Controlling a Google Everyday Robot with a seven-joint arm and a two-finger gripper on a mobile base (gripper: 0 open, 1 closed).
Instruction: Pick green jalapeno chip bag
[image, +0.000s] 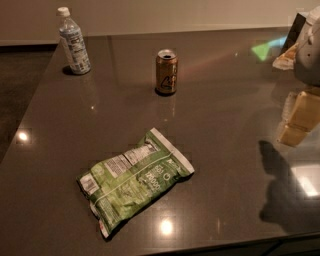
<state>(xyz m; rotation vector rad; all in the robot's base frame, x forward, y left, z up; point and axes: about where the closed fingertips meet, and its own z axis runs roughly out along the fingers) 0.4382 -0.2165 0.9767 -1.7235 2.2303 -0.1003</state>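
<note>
The green jalapeno chip bag (134, 181) lies flat on the dark glossy table (225, 100), in the front middle. It is crinkly light green with white sealed ends and white label panels, and it lies diagonally. My gripper (309, 50) shows only partly, as a pale yellowish shape at the right edge of the camera view, above the table's far right. It is well away from the bag and nothing of the bag is in it. Its dark shadow (277, 185) falls on the table at the right.
A brown soda can (166, 71) stands upright behind the bag. A clear water bottle (73, 42) with a white cap stands at the far left corner. My gripper's yellowish fingers show above the table at the right edge. The table's left edge (30, 110) runs diagonally.
</note>
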